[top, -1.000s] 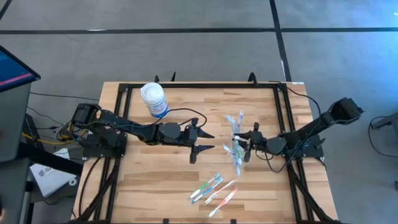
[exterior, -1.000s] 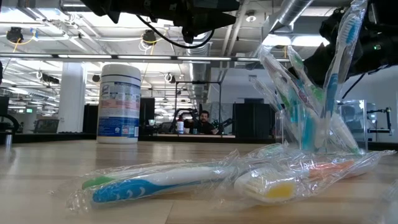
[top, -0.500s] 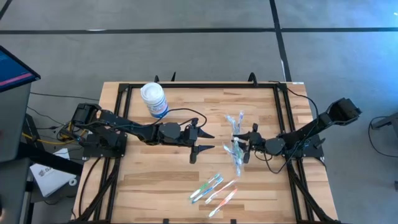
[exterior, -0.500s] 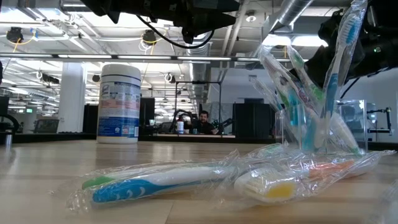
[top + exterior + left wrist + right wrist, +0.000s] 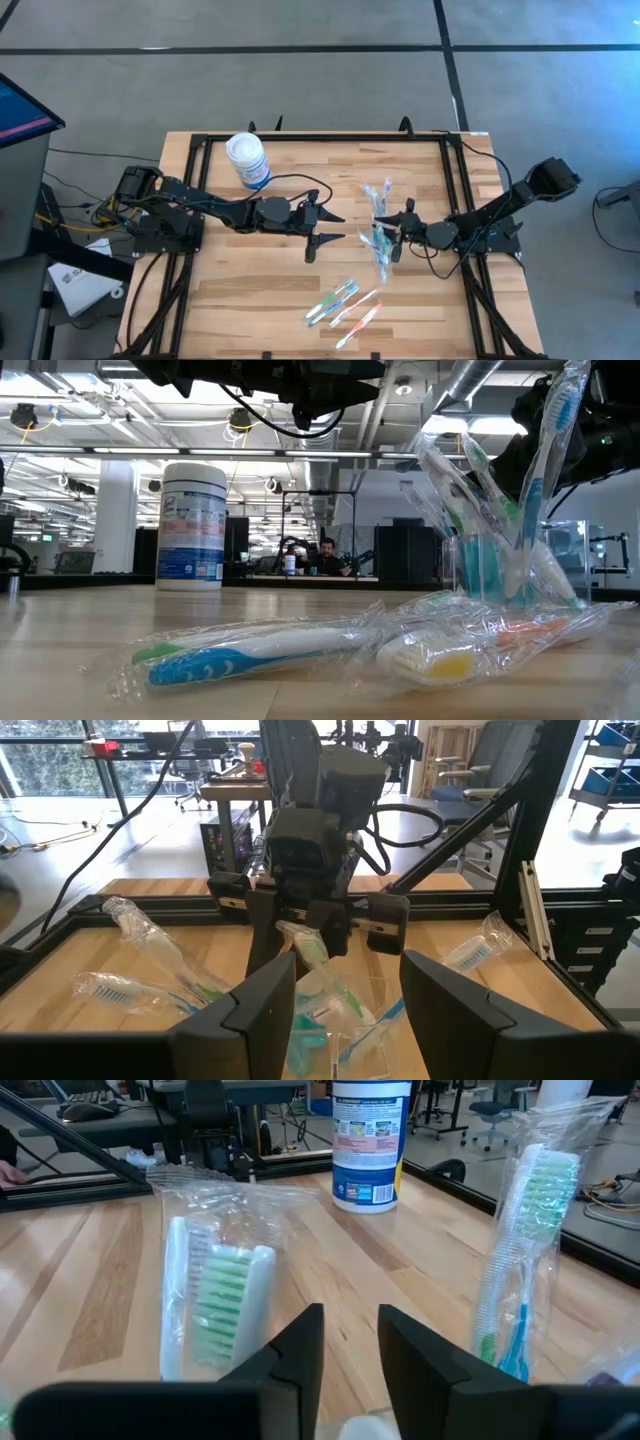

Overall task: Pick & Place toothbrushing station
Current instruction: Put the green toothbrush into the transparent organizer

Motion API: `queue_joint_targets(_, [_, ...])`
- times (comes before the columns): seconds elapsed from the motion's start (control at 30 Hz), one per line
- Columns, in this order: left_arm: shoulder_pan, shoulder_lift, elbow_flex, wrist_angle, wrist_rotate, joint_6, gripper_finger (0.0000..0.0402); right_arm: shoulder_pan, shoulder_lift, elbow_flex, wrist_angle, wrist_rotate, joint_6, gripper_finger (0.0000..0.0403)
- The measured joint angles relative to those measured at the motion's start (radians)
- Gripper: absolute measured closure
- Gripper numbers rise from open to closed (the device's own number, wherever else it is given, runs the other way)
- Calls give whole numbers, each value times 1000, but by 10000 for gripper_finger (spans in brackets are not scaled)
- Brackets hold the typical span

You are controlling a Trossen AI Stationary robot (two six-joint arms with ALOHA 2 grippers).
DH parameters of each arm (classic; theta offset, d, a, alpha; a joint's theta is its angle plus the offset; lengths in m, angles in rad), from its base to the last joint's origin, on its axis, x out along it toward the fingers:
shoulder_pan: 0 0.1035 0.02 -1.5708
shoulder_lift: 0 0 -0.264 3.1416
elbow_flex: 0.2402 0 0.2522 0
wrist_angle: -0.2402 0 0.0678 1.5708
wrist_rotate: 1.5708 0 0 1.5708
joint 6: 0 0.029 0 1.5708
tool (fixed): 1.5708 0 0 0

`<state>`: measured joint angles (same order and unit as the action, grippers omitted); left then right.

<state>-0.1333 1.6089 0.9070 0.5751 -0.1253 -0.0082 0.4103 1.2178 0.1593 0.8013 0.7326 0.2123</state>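
Observation:
A small clear cup (image 5: 380, 238) stands right of the table's middle. Several wrapped toothbrushes (image 5: 520, 490) and something teal (image 5: 480, 565) stick up out of it. Several more wrapped toothbrushes (image 5: 345, 305) lie flat near the table's near edge. My right gripper (image 5: 397, 235) is level at the cup's right side, its fingers (image 5: 300, 1350) a narrow gap apart around something pale. My left gripper (image 5: 325, 228) hangs open and empty left of the cup, facing it. My right gripper comes in level from the table's right. A pale wrapped piece (image 5: 348, 1430) shows far back between its two fingers. From the left wrist view a green-headed toothbrush (image 5: 305, 945) stands between them, slanting down into the cup. My own fingers hide which part they pinch.
A white canister with a blue label (image 5: 247, 160) stands at the far left of the table. A black frame (image 5: 300, 138) runs round the table's edges. Bare wood lies between the canister, the cup and the loose toothbrushes.
My right arm has edged a little toward the table's left, closer over the cup. The toothbrushes in the cup have shifted slightly.

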Motion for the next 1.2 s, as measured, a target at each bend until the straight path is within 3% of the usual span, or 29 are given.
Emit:
queue_joint_targets(0.47, [0,0,0,-20,3,-31,225,3,-125,0,7,1,-135,331])
queue_joint_targets(0.67, [-5,0,0,-33,98,-77,225,3,-208,0,-5,1,-196,331])
queue_joint_targets(0.97, [-57,0,0,-164,100,-129,225,50,-318,3,-42,1,-240,331])
queue_joint_targets(1.2, [-124,0,0,-230,100,-211,230,121,-364,122,-316,59,-235,332])
